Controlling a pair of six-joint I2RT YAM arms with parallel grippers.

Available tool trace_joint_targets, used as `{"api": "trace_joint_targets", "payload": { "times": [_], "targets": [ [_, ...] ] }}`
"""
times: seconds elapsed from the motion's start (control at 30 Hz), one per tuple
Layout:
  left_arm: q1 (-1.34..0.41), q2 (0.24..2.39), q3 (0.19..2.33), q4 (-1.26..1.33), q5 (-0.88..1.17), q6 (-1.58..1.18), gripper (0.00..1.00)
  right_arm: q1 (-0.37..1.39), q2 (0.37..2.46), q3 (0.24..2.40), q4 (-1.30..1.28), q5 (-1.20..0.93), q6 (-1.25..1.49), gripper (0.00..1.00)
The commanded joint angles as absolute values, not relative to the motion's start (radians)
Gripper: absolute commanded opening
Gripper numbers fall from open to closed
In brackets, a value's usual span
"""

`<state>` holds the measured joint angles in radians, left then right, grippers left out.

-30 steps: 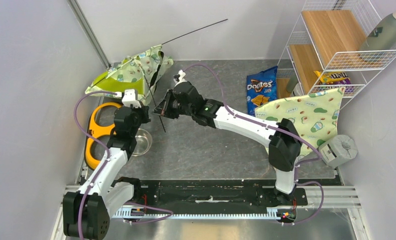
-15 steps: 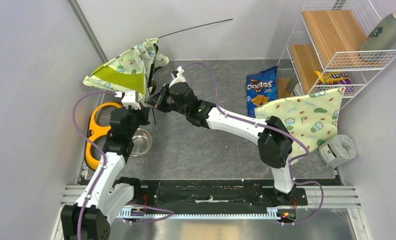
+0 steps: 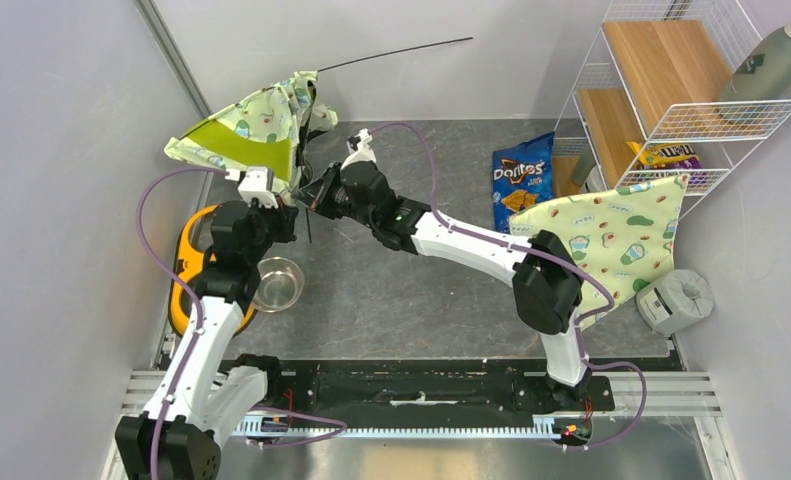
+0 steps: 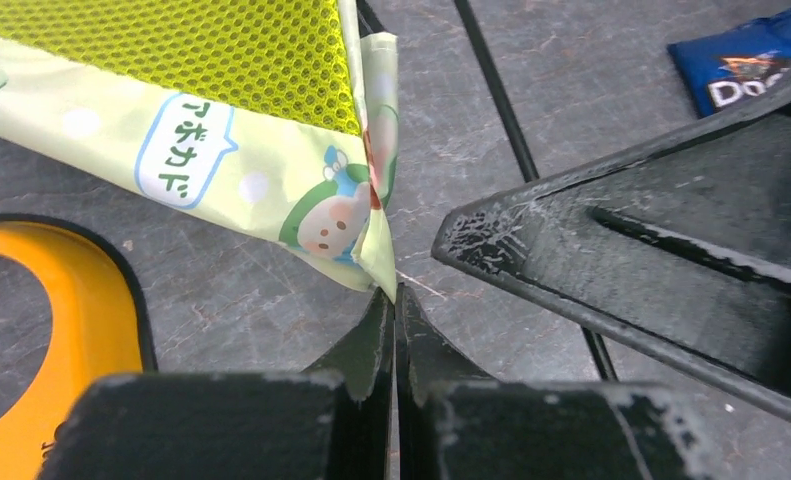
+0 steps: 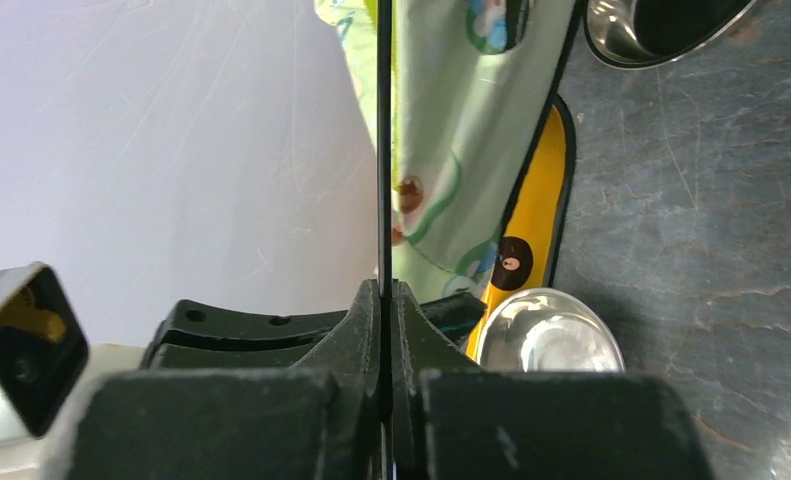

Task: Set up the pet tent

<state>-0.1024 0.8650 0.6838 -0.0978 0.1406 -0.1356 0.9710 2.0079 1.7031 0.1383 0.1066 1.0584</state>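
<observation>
Two arms, both at the far left corner of the table [image 3: 401,300].

One pet tent [image 3: 256,135], half collapsed and lifted off the surface at that far left corner, next to the left wall. One lime mesh panel faces the camera, with avocado-print fabric around it.

The left gripper [image 4: 396,300] has its jaws closed, pinching the bottom corner tip of the tent fabric. The right gripper [image 5: 384,295] has its jaws closed on one thin black pole [image 5: 384,150] that runs straight up between the fingers beside the tent fabric. The two grippers are just beside each other under the tent's right edge.

In the top view one pole end [image 3: 401,55] sticks out from the tent peak toward the back wall. Can't tell if it is the same pole as the gripped one.

Other things:
- One orange bowl holder [image 3: 186,270] at the left edge, partly under the left arm.
- Two steel bowls in the right wrist view [image 5: 546,345] [image 5: 661,25]. Only one is clear from the top.
- One Doritos bag [image 3: 523,180] at the far edge, right of centre.
- One flat avocado-print pad [image 3: 621,235] at the right edge, leaning against one white wire shelf [image 3: 691,90].
- One green bottle [image 3: 781,60] on top of the shelf.
- One yellow candy bag [image 3: 666,155] on the lower level of the shelf.
- One grey roll [image 3: 676,300] near the right near corner.
</observation>
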Motion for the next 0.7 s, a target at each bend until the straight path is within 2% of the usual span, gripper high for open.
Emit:
{"api": "trace_joint_targets", "payload": {
  "times": [0.0,0.27,0.67],
  "targets": [
    [-0.121,0.808,0.777,-0.212,0.34,-0.175,0.02,0.925,1.933,1.724,0.009,0.239,1.043,0.0],
    [-0.122,0.761,0.8,-0.26,0.44,-0.216,0.02,0.931,1.887,1.761,-0.185,0.283,1.065,0.0],
    [-0.126,0.831,0.802,-0.183,0.509,-0.242,0.02,1.055,1.849,1.771,-0.082,0.425,0.757,0.0]
  ]
}}
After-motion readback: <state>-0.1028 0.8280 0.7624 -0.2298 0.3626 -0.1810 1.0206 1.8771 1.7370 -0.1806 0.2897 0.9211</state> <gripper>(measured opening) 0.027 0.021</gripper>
